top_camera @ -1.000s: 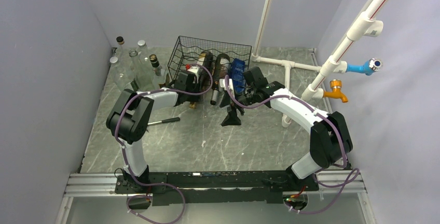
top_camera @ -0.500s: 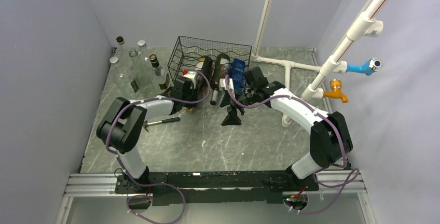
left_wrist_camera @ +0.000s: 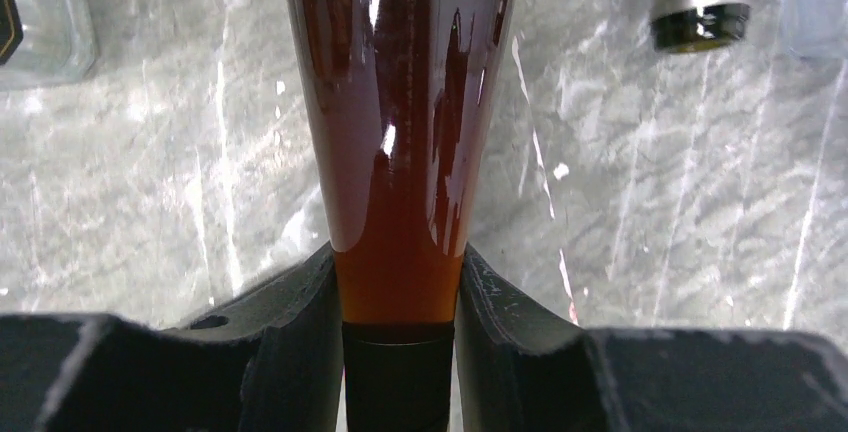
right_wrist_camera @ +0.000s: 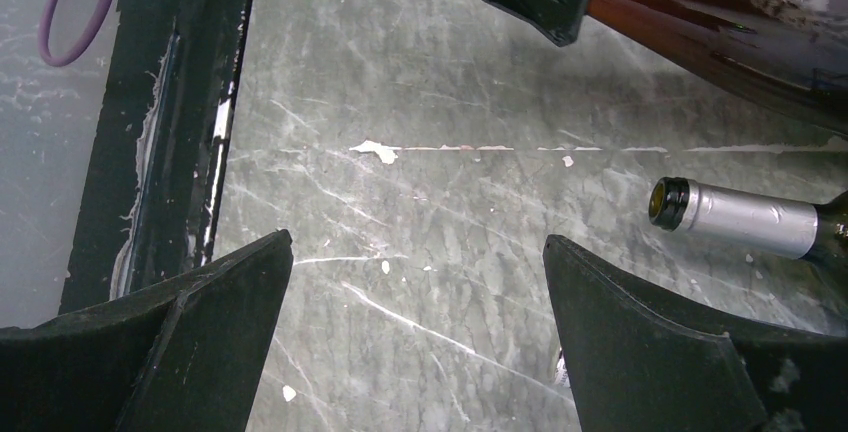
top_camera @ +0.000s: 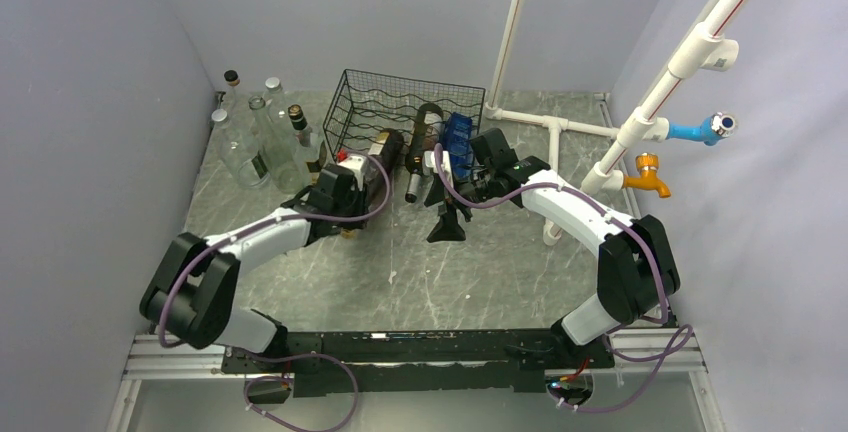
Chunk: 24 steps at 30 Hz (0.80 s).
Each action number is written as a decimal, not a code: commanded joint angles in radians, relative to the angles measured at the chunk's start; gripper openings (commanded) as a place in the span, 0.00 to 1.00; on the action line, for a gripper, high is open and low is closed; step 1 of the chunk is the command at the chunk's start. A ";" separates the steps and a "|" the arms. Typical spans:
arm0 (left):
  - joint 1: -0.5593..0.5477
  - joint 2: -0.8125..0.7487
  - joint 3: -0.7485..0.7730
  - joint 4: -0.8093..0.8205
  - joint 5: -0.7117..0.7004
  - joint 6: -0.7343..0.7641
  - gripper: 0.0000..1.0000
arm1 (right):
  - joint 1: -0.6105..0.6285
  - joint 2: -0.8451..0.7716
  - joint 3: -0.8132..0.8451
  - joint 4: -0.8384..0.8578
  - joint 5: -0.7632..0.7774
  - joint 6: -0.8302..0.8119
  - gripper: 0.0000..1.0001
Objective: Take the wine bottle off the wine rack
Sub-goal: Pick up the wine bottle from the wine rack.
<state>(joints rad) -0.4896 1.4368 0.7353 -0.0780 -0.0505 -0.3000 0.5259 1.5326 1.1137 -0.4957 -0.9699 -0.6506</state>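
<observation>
The wine bottle [top_camera: 378, 155] is dark brown glass and lies with its base at the front of the black wire wine rack [top_camera: 410, 82], neck pointing toward me. My left gripper [top_camera: 343, 188] is shut on its neck; in the left wrist view the amber neck [left_wrist_camera: 400, 252] fills the gap between both fingers [left_wrist_camera: 290, 322]. A second dark bottle with a silver capsule [top_camera: 414, 168] lies in the rack beside it. My right gripper [top_camera: 446, 227] hangs open over bare table in front of the rack, holding nothing [right_wrist_camera: 418, 282].
Several clear glass bottles [top_camera: 255, 132] stand at the back left. A blue crate-like object [top_camera: 458, 142] sits in the rack's right end. White pipes [top_camera: 560, 127] with a blue tap [top_camera: 700, 130] and an orange tap [top_camera: 650, 174] occupy the right side.
My left arm has drawn back toward the near left with the brown bottle in its grip, sliding the bottle partly out of the rack. The right arm has stayed still.
</observation>
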 commanded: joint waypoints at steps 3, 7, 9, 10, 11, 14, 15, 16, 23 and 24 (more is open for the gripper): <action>-0.015 -0.166 -0.028 -0.100 0.009 -0.036 0.00 | -0.004 -0.021 0.031 0.023 -0.033 0.007 1.00; -0.029 -0.251 -0.040 -0.158 -0.003 -0.057 0.00 | -0.004 -0.026 0.029 0.025 -0.033 0.009 1.00; -0.035 -0.298 -0.042 -0.192 -0.017 -0.068 0.00 | -0.004 -0.029 0.029 0.026 -0.035 0.009 1.00; -0.038 -0.320 -0.042 -0.208 -0.022 -0.071 0.00 | -0.004 -0.029 0.029 0.026 -0.036 0.009 1.00; -0.041 -0.343 -0.042 -0.227 -0.024 -0.073 0.00 | -0.004 -0.030 0.029 0.025 -0.036 0.009 1.00; -0.044 -0.410 -0.043 -0.274 -0.019 -0.084 0.00 | -0.004 -0.036 0.025 0.027 -0.040 0.008 1.00; -0.044 -0.430 -0.043 -0.287 -0.014 -0.090 0.00 | -0.004 -0.038 0.025 0.028 -0.043 0.007 1.00; -0.044 -0.450 -0.043 -0.302 -0.009 -0.096 0.00 | -0.004 -0.038 0.023 0.028 -0.047 0.004 1.00; -0.044 -0.543 -0.031 -0.397 0.015 -0.126 0.00 | -0.004 -0.050 0.014 0.037 -0.058 0.002 1.00; -0.044 -0.552 -0.027 -0.407 0.018 -0.127 0.00 | -0.005 -0.052 0.014 0.037 -0.059 0.002 1.00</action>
<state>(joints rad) -0.5335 0.9615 0.6460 -0.5816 -0.0391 -0.4019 0.5259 1.5234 1.1137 -0.4911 -0.9821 -0.6498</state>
